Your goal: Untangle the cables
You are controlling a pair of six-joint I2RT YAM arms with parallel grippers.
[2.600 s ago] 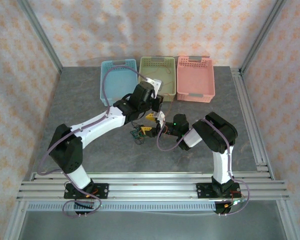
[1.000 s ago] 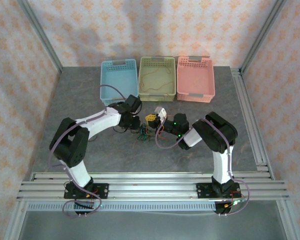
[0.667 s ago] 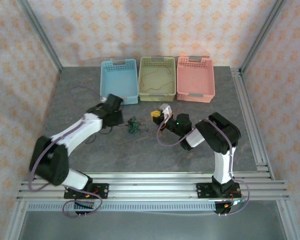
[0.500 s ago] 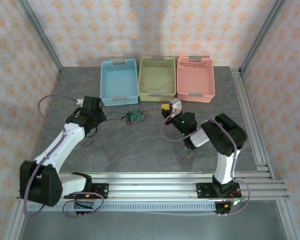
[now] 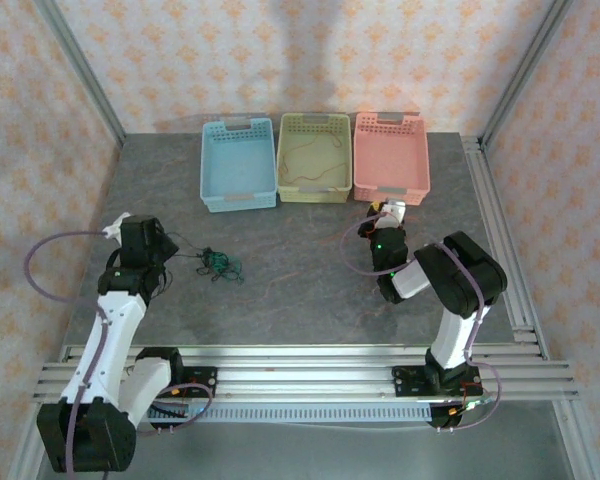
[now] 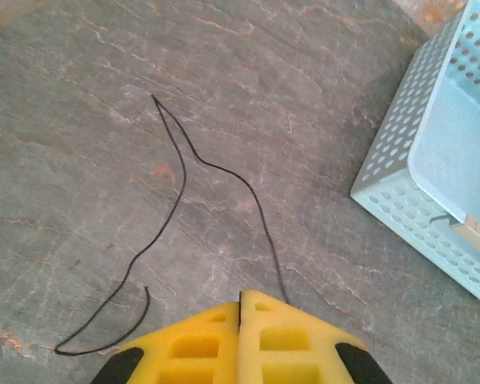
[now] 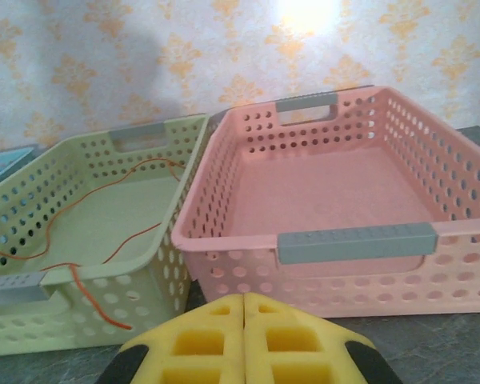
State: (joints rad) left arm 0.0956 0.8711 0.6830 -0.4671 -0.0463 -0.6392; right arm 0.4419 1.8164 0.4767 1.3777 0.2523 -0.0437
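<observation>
End of black cable [image 6: 182,178] behind left pincer [image 6: 240,298]

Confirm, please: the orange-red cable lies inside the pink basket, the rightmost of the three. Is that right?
Not quite: the orange-red cable lies inside the green basket, the middle one, as the right wrist view shows. The pink basket is indeed the rightmost.

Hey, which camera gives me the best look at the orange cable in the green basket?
The right wrist view: the orange cable is close and sharp, snaking across the floor of the green basket. The top external view shows it as a faint thin line from far above.
</observation>
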